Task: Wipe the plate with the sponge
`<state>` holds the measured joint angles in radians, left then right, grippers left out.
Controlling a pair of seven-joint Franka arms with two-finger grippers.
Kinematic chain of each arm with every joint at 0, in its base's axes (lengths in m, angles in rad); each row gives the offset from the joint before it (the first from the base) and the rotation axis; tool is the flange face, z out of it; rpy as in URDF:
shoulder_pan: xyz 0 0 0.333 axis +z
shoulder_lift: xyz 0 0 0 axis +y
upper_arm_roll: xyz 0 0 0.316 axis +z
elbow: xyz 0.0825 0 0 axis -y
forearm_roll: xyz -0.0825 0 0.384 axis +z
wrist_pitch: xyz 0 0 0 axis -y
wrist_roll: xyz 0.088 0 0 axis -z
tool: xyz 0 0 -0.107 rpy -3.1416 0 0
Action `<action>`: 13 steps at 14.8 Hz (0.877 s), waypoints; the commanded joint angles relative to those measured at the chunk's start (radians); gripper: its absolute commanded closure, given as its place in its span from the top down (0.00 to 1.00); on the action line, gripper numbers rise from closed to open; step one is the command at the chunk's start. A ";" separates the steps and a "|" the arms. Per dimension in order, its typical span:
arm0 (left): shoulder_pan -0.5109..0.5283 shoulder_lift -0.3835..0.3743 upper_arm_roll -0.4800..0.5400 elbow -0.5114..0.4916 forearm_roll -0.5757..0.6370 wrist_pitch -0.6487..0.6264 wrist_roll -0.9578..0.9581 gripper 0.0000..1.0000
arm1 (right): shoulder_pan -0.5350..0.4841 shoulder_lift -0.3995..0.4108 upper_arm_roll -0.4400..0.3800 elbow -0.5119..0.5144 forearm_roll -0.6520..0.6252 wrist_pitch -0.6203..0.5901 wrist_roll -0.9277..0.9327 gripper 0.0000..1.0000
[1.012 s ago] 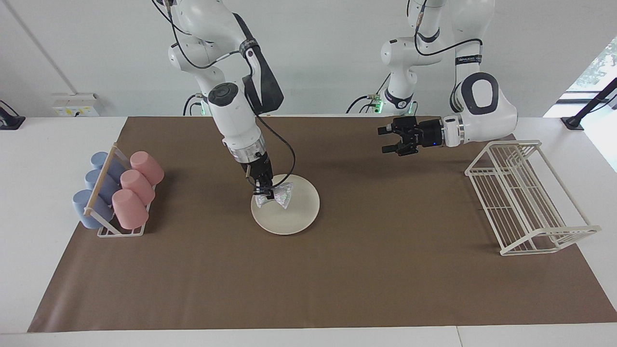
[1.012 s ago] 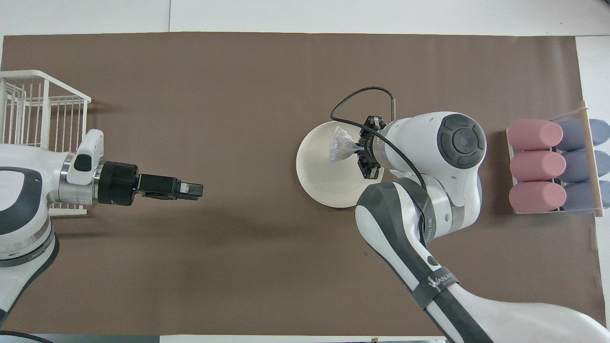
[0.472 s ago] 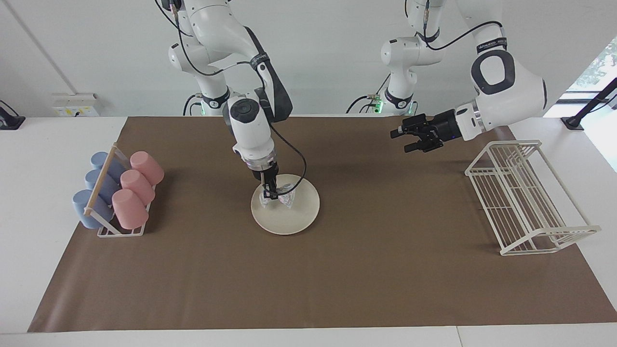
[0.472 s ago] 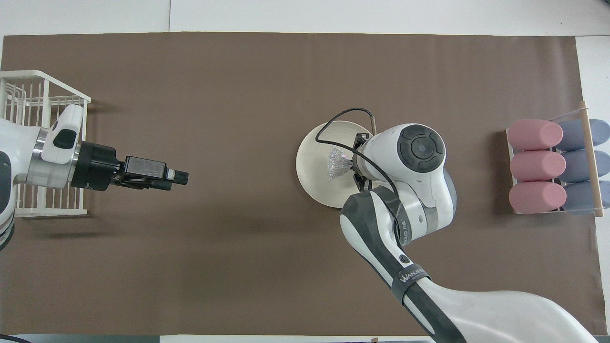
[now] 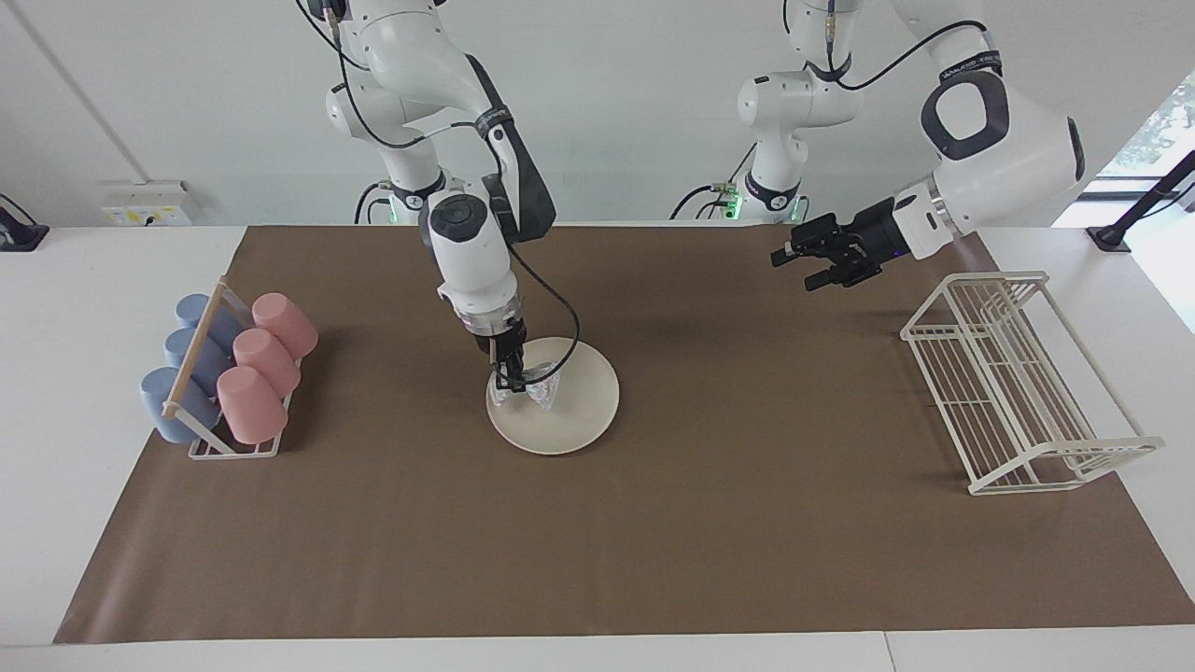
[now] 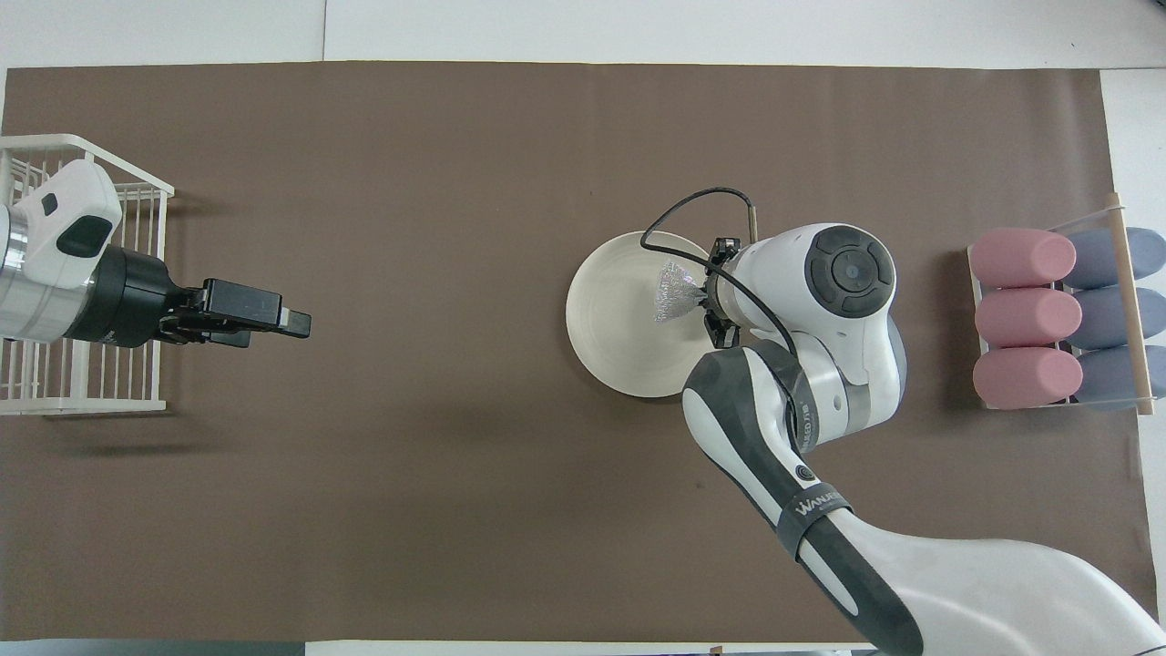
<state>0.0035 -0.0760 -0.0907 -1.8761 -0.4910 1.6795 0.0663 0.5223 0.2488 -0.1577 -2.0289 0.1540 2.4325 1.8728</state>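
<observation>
The round cream-white plate lies flat on the brown mat. On it rests the small silvery glittery sponge, on the part of the plate toward the right arm's end. My right gripper points down at the plate and is shut on the sponge's pinched middle. The right arm's wrist covers the plate's rim on that side in the overhead view. My left gripper hangs open and holds nothing, in the air over the mat beside the wire rack.
A white wire rack stands toward the left arm's end of the table. A small stand with pink and blue cups lying on their sides sits toward the right arm's end. The brown mat covers the table's middle.
The right gripper has lowered the sponge toward the plate, ending nearer the rim toward the right arm's end. The left arm has drawn back and risen toward the wire rack.
</observation>
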 commanded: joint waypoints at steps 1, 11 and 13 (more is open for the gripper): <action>-0.020 -0.018 -0.020 0.049 0.152 -0.027 -0.089 1.00 | -0.005 -0.014 0.010 -0.048 -0.019 0.075 -0.004 0.00; -0.020 -0.030 -0.023 0.190 0.491 -0.162 -0.088 1.00 | 0.053 0.047 0.012 -0.037 -0.013 0.135 0.060 0.00; -0.020 -0.039 -0.024 0.193 0.534 -0.173 -0.083 1.00 | 0.073 0.047 0.012 -0.034 -0.007 0.138 0.077 0.00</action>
<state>-0.0064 -0.1035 -0.1178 -1.7001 -0.0092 1.5440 -0.0083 0.5822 0.2980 -0.1513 -2.0625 0.1541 2.5539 1.9109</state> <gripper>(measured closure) 0.000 0.885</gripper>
